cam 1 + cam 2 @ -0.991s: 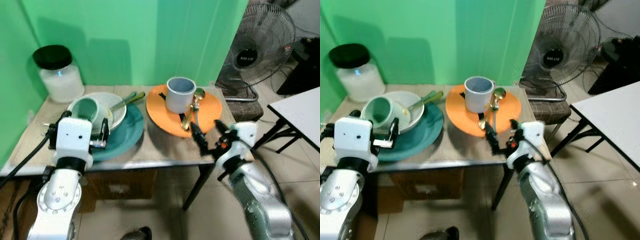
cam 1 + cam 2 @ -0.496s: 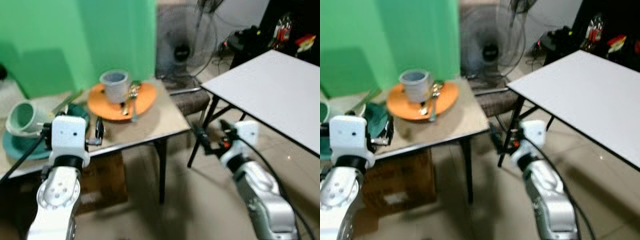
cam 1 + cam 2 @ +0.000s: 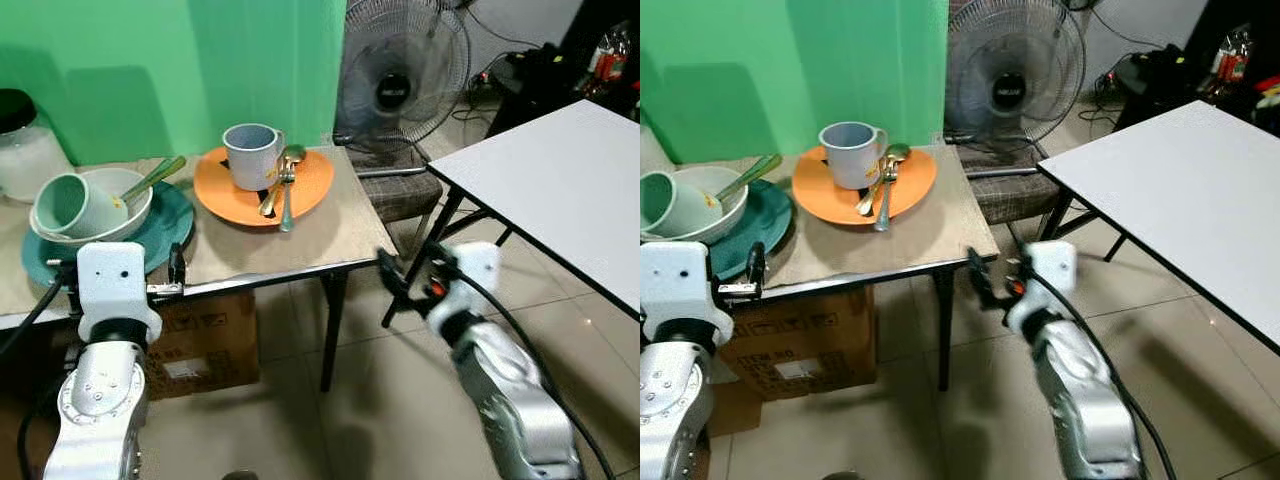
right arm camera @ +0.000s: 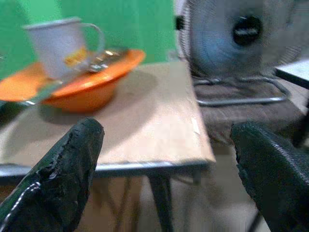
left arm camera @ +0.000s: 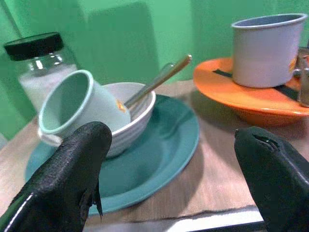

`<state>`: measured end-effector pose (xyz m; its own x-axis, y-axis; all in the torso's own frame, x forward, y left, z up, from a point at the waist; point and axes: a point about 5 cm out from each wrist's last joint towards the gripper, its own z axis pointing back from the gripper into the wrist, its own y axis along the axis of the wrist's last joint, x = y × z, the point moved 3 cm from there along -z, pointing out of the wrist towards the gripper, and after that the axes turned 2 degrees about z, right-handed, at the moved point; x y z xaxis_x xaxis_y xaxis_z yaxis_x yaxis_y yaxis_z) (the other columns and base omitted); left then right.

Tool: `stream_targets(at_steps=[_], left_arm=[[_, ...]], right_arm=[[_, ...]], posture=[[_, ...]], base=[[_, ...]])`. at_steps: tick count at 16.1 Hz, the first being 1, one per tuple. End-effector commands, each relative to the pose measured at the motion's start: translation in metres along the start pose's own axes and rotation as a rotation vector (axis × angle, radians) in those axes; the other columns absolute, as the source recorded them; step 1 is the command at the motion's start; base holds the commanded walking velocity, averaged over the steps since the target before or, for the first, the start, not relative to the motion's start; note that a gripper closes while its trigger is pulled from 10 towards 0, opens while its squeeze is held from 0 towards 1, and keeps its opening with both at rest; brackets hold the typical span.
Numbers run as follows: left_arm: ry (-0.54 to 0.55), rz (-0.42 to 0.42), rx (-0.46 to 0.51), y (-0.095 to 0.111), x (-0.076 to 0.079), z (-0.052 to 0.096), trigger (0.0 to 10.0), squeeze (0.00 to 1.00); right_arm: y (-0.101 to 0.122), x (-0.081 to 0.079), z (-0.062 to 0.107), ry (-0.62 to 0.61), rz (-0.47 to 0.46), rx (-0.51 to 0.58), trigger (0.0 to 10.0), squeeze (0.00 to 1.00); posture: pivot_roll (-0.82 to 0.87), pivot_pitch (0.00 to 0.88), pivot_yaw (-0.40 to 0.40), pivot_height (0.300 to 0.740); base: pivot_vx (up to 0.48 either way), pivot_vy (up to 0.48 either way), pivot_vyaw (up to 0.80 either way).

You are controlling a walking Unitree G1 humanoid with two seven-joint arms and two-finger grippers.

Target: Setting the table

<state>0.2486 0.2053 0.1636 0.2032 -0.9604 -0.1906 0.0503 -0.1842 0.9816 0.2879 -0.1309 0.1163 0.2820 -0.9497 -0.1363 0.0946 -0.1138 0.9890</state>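
Dishes untouched, view swung back

Crockery waits just beyond my tools: grey mug (image 3: 251,154) on orange plate (image 3: 263,186), bowl (image 3: 96,205) on teal plate (image 3: 100,239). Both left tool (image 5: 174,179) and right tool (image 4: 166,174) hang released, empty. My head returned from the white surface (image 3: 560,185); nothing carried yet.

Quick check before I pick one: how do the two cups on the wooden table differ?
The grey mug stands upright on the orange plate; the green cup lies tipped on its side in the white bowl. The grey mug shows a handle; none is visible on the green cup. Both look empty.
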Motion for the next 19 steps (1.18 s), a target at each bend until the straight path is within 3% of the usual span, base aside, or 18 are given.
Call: stream_targets(at_steps=[1,3,7,9,11,14,17,19], left_arm=[[-0.032,-0.011,0.015,0.002,0.008,0.001,10.0,0.0],[-0.137,-0.056,0.072,0.012,0.027,-0.006,10.0,0.0],[-0.252,0.035,0.089,0.018,0.057,-0.015,10.0,0.0],[-0.259,0.064,0.078,0.015,0.059,-0.018,10.0,0.0],[-0.243,0.08,0.073,0.012,0.055,-0.014,10.0,0.0],[-0.13,0.045,0.08,0.009,0.038,-0.01,10.0,0.0],[-0.151,0.053,0.094,0.013,0.043,-0.012,10.0,0.0],[-0.138,0.061,0.086,0.011,0.041,-0.017,10.0,0.0]], right_arm=[[0.005,0.009,0.004,-0.027,0.013,0.012,10.0,0.0],[0.004,0.016,0.008,-0.06,0.005,0.021,10.0,0.0],[0.017,0.036,0.026,-0.156,0.074,0.049,10.0,0.0],[0.02,0.037,0.032,-0.172,0.106,0.052,10.0,0.0],[0.024,0.032,0.039,-0.146,0.08,0.054,10.0,0.0],[0.017,0.022,0.029,-0.085,0.099,0.029,10.0,0.0],[0.019,0.01,0.02,-0.023,0.092,0.037,10.0,0.0],[0.018,0.021,0.021,-0.098,0.057,0.027,10.0,0.0]], posture=[[0.06,0.028,-0.039,0.74],[0.07,0.017,-0.015,0.74],[-0.07,0.039,0.087,0.74],[-0.09,0.049,0.09,0.74],[-0.1,0.045,0.05,0.74],[-0.06,0.041,0.015,0.74],[-0.06,0.035,0.024,0.74],[-0.06,0.033,0.038,0.74]], base=[[0.0,0.0,0.0],[0.0,0.0,0.0],[0.0,0.0,0.0],[0.0,0.0,0.0],[0.0,0.0,0.0],[0.0,-0.16,0.27],[0.0,-0.48,0.8],[0.0,-0.193,0.0]])
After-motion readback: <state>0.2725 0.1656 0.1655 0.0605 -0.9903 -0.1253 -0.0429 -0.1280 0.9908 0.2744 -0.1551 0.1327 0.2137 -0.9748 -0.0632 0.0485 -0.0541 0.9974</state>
